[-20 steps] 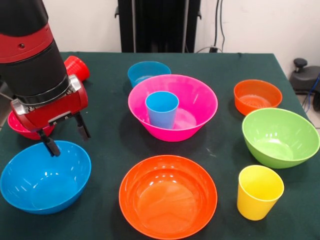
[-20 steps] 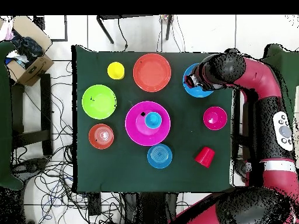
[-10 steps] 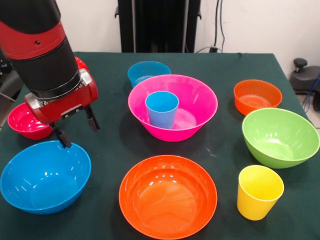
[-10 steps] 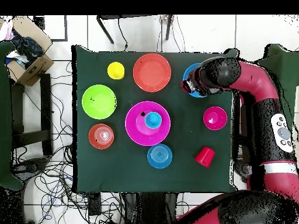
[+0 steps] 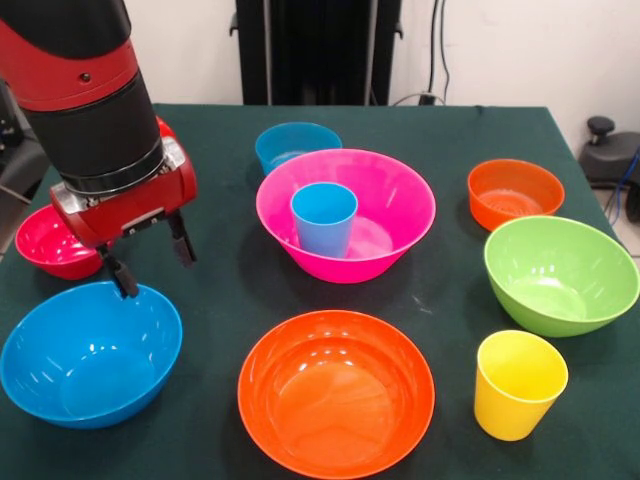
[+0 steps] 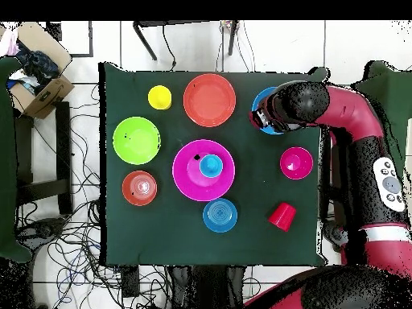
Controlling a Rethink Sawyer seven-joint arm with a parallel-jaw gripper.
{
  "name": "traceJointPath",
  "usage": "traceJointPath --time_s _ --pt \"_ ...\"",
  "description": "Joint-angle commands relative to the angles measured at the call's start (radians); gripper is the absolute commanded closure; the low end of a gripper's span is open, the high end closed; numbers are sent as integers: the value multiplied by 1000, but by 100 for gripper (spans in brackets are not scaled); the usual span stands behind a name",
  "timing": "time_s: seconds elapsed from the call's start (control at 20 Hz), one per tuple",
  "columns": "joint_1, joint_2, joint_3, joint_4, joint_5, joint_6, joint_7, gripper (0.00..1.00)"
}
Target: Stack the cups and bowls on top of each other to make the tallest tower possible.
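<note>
One large blue bowl [image 5: 90, 354] sits just below the open-fingered end effector [image 5: 150, 265].

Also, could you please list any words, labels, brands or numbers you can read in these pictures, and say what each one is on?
None can be read: the bowls, the cups and the gripper carry no visible writing.
The cardboard box beside the table shows no print that I can make out.
</note>
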Motion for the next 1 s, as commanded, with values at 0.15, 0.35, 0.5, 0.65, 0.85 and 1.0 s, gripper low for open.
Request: traceJointPath --time_s 0.15,0.35,0.5,0.65,0.85,1.0 --pt "12 1 -16 26 -89 -52 -217 0" --pt "8 3 -16 39 -92 -67 -209 0" --pt "6 13 -14 39 -98 -88 -209 0" --pt "5 21 -15 39 -101 -96 -210 0" --pt "6 43 -18 36 -103 -112 -205 0" --pt "3 65 -18 32 -103 -124 -208 0"
